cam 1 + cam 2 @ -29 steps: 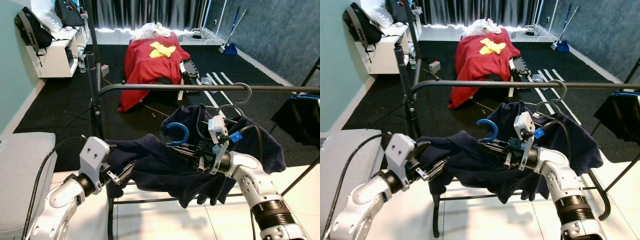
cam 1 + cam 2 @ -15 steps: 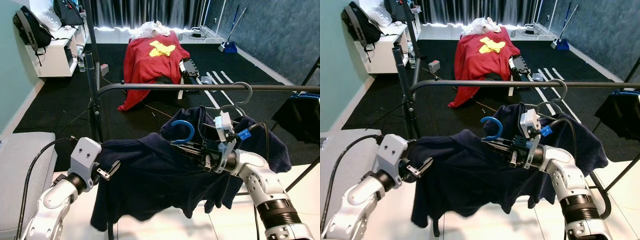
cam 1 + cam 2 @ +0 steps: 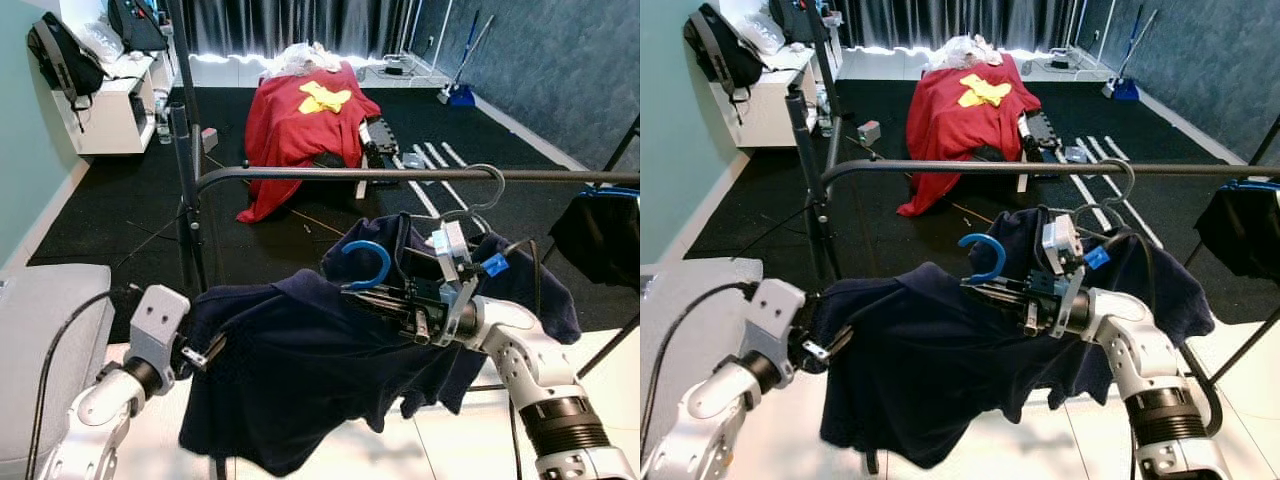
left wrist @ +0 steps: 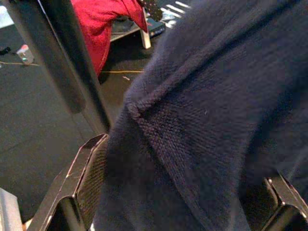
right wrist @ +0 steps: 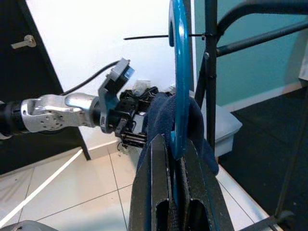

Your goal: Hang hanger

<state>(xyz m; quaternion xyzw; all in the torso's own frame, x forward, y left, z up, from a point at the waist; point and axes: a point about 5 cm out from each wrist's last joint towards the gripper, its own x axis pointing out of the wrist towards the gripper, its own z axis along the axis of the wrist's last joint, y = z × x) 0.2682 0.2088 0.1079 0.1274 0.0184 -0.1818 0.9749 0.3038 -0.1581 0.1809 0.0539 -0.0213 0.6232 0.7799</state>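
Your right gripper (image 3: 385,303) has its fingers (image 5: 159,192) closed on the neck of the blue hanger (image 3: 368,262), whose hook stands up just below the dark rail (image 3: 350,174) of the clothes rack and does not touch it. A navy shirt (image 3: 300,370) is draped over that hanger and hangs down below the rail, spreading toward the rack's upright post (image 3: 188,200). Your left gripper (image 3: 205,352) sits near that post, below the rail, and its fingers (image 4: 91,178) are spread with the shirt's shoulder fabric lying between them; you cannot tell from these views whether they actually press on the cloth. A grey wire hanger (image 3: 480,190) hooks over the rail beside your right wrist. Beyond the rail, on the black carpet, a red cloth (image 3: 300,130) covers something low, and a white shelf (image 3: 110,105) stands off to the rail's left.
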